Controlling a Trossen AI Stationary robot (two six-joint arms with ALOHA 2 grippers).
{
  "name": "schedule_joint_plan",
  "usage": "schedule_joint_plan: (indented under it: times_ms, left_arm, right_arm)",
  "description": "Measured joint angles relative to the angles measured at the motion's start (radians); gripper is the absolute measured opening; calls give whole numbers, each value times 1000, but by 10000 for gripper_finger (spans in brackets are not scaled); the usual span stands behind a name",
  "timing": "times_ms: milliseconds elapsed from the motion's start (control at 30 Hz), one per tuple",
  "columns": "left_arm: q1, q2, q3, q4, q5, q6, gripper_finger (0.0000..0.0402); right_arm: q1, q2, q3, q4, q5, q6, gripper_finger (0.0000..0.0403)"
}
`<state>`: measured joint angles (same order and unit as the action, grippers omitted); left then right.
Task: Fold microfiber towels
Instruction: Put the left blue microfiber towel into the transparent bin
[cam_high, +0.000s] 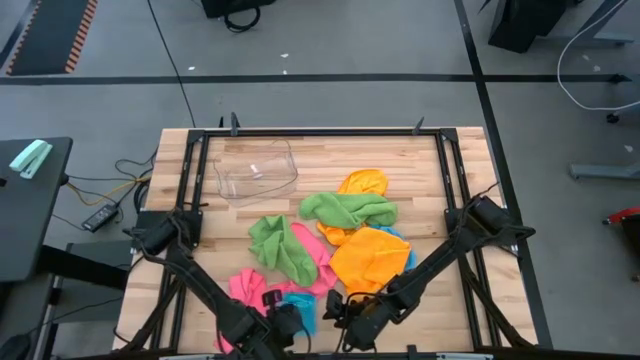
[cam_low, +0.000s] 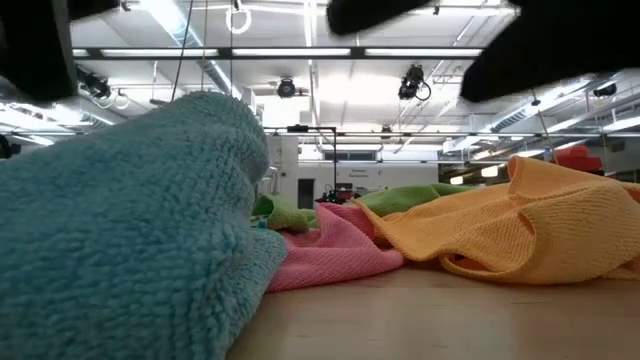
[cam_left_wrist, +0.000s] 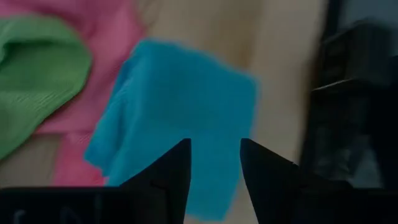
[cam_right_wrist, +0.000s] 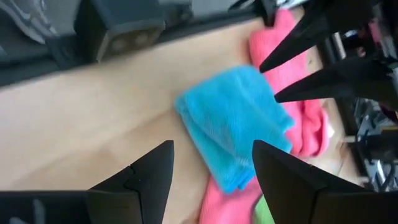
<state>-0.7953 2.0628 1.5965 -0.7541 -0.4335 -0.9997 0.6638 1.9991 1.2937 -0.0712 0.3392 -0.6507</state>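
Observation:
A sky-blue towel (cam_high: 302, 306), folded small, lies flat on the table near its front edge, partly on a pink towel (cam_high: 246, 286). It also shows in the left wrist view (cam_left_wrist: 180, 112), the right wrist view (cam_right_wrist: 233, 127) and the low view (cam_low: 130, 240). My left gripper (cam_left_wrist: 214, 158) is open just above the blue towel's near part (cam_high: 284, 322). My right gripper (cam_right_wrist: 211, 163) is open and empty to the towel's right (cam_high: 340, 316), pointing at it. Green towels (cam_high: 281, 250) and orange towels (cam_high: 370, 257) lie crumpled behind.
A clear plastic tub (cam_high: 256, 170) stands at the back left of the table. More crumpled towels, green (cam_high: 350, 208) and orange (cam_high: 362, 182), lie mid-table. A black frame (cam_high: 320, 132) borders the tabletop. Bare wood shows at the back and far right.

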Motion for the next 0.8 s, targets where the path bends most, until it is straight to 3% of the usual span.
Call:
schedule_joint_plan:
  times_ms: [233, 533, 800]
  left_arm:
    - [20, 0, -77, 36, -3, -44, 145]
    - [20, 0, -83, 52, -3, -37, 146]
    - [20, 0, -83, 76, -3, -37, 140]
  right_arm:
    - [-22, 0, -9, 8, -23, 32, 227]
    - [-29, 0, -10, 23, -36, 62, 230]
    - [-29, 0, -10, 19, -38, 76, 260]
